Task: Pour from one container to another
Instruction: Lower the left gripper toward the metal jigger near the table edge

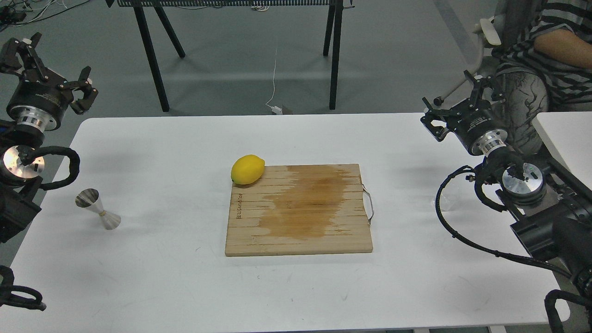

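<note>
White worktop in a grey-floored room, both claws raised and empty.

The smooth white worktop [185, 286] carries a wooden cutting board [299, 210] with a darker wet-looking stain and a yellow lemon [247, 169] on its far left corner. The shiny steel jigger [98, 209], hourglass shaped, stands at the left side. The clear glass cup [445, 200] is faint at the right edge, near the right arm. The left claw [48, 69] and right claw [455, 99] have fingers apart.
</note>
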{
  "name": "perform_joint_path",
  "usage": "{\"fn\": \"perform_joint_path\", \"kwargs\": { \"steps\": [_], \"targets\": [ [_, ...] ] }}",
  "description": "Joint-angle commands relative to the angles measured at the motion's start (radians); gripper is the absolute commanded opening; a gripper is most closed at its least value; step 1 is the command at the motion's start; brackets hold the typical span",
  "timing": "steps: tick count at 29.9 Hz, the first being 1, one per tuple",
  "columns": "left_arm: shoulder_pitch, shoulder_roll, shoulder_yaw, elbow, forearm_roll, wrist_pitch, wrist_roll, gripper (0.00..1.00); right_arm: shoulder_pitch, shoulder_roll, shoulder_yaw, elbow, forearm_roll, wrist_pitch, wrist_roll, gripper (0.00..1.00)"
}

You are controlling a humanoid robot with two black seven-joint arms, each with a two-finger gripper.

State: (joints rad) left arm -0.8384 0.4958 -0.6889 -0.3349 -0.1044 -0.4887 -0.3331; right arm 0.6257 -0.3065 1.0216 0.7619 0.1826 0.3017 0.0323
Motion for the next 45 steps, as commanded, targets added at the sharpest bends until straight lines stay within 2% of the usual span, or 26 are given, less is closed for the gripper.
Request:
{"fn": "perform_joint_path", "kwargs": {
  "steps": [1, 11, 14, 21, 29, 31, 33, 36, 42, 45],
  "targets": [
    [0.002, 0.006, 0.0, -0.001, 0.002, 0.0, 0.002, 1.0, 0.002, 0.001, 0.0, -0.006, -0.002, -0.003, 0.0, 0.99],
    [0.007, 0.061, 0.062, -0.016, 0.003, 0.0, 0.003, 1.0, 0.002, -0.006, 0.005, -0.001, 0.0, -0.01, -0.003, 0.99],
    [0.01, 0.124, 0.075, -0.082, 0.014, 0.0, 0.006, 1.0, 0.0, -0.009, -0.005, 0.001, 0.0, -0.006, -0.011, 0.99],
    [0.039, 0.456, 0.141, -0.45, 0.19, 0.0, 0.002, 1.0, -0.018, -0.009, -0.003, 0.005, 0.0, -0.004, -0.012, 0.99],
    [0.157, 0.863, 0.152, -0.887, 0.488, 0.0, -0.009, 1.0, -0.026, 0.0, -0.009, -0.001, 0.0, -0.012, -0.011, 0.99],
    [0.171, 0.956, 0.183, -0.988, 0.566, 0.0, -0.024, 1.0, -0.029, 0.0, -0.009, -0.003, 0.0, -0.007, -0.011, 0.99],
    [0.173, 1.042, 0.229, -1.073, 0.627, 0.034, -0.047, 1.0, -0.031, 0.0, -0.012, 0.002, 0.0, -0.01, -0.011, 0.99],
    [0.171, 1.112, 0.325, -1.168, 0.757, 0.131, -0.049, 1.0, -0.031, -0.002, -0.014, 0.002, -0.002, -0.01, -0.011, 0.99],
    [0.173, 1.11, 0.561, -1.211, 1.09, 0.427, -0.047, 1.0, -0.031, -0.008, -0.012, -0.003, -0.002, -0.001, -0.012, 0.99],
    [0.173, 1.072, 0.638, -1.207, 1.187, 0.537, -0.043, 1.0, -0.029, -0.008, -0.012, 0.007, 0.0, -0.003, -0.011, 0.99]
  ]
}}
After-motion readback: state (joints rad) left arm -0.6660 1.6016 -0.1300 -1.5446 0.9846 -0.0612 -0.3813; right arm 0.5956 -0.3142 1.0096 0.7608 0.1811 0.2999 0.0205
